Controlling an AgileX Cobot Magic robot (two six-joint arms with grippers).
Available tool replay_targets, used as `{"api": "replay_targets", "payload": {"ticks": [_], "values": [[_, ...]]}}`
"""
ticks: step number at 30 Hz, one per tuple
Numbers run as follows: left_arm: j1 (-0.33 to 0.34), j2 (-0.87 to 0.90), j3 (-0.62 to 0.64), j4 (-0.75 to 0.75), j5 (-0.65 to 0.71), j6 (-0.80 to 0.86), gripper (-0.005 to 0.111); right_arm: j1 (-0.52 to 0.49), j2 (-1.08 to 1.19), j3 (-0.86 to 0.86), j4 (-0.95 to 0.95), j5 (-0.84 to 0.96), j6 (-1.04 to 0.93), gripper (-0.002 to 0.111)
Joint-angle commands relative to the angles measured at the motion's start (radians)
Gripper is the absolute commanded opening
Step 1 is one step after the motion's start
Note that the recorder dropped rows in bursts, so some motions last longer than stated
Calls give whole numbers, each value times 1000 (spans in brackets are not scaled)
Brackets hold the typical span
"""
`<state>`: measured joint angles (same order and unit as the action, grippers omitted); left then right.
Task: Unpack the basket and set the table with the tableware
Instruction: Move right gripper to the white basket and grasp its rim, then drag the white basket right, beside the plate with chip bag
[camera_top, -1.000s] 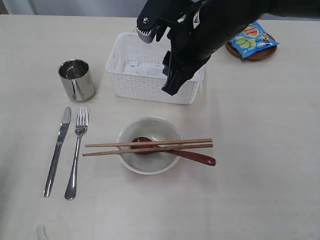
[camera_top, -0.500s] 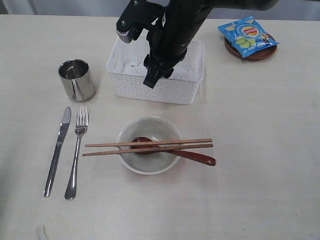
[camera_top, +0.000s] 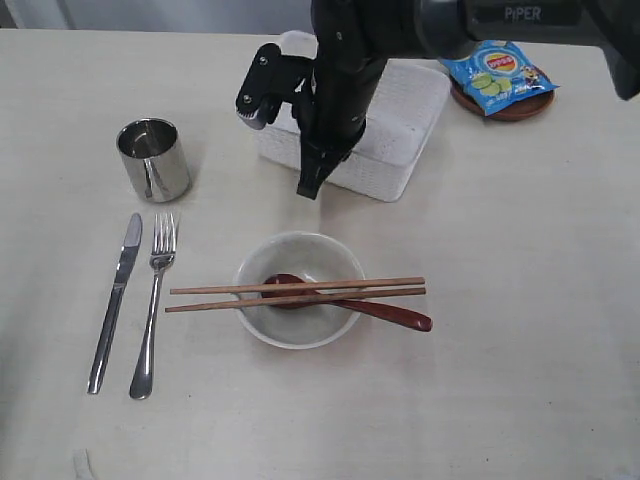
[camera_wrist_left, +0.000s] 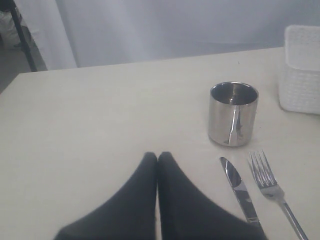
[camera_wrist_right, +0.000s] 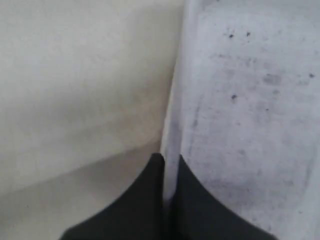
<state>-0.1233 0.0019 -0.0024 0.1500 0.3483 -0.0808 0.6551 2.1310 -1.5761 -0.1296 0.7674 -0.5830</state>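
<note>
My right gripper (camera_top: 308, 188) (camera_wrist_right: 170, 159) is shut on the thin front wall of the white basket (camera_top: 405, 105) (camera_wrist_right: 250, 100), which sits tilted with its bottom showing. The basket's corner shows in the left wrist view (camera_wrist_left: 300, 70). On the table (camera_top: 520, 300) lie the knife (camera_top: 115, 300), fork (camera_top: 155, 300) and steel cup (camera_top: 153, 160). Chopsticks (camera_top: 300, 292) rest across the off-white bowl (camera_top: 300, 240), which holds the dark red spoon (camera_top: 395, 315). My left gripper (camera_wrist_left: 157, 156) is shut on nothing, near the cup (camera_wrist_left: 233, 114), knife (camera_wrist_left: 239, 187) and fork (camera_wrist_left: 270, 182).
A blue snack packet (camera_top: 497, 72) lies on the small brown plate (camera_top: 515, 110) at the back right. The black right arm (camera_top: 400, 30) reaches in from the upper right over the basket.
The right gripper swung left and came down on the basket's front wall. The basket has shifted back and to the right and tipped up. The tableware has not moved.
</note>
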Motion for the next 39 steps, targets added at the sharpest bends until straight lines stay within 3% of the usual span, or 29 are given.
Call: {"api": "replay_targets", "payload": {"ticks": [1, 6, 13, 16, 18, 29, 39], "values": [[-5, -2, 2, 2, -1, -2, 0, -48, -73, -43, -38, 6, 47, -1], [-5, -2, 2, 2, -1, -2, 0, -161, -163, -85, -36, 6, 94, -1], [-5, -2, 2, 2, -1, -2, 0, -639, -142, -143, 37, -30, 246, -1], [-5, -2, 2, 2, -1, -2, 0, -797, -55, -143, 162, -53, 246, -1], [-5, -2, 2, 2, -1, -2, 0, -839, 4, -143, 176, -71, 246, -1], [-5, -2, 2, 2, -1, -2, 0, -809, 285, -474, 356, 36, 212, -1], [-5, -2, 2, 2, -1, -2, 0, -754, 331, -484, 525, 130, 84, -1]]}}
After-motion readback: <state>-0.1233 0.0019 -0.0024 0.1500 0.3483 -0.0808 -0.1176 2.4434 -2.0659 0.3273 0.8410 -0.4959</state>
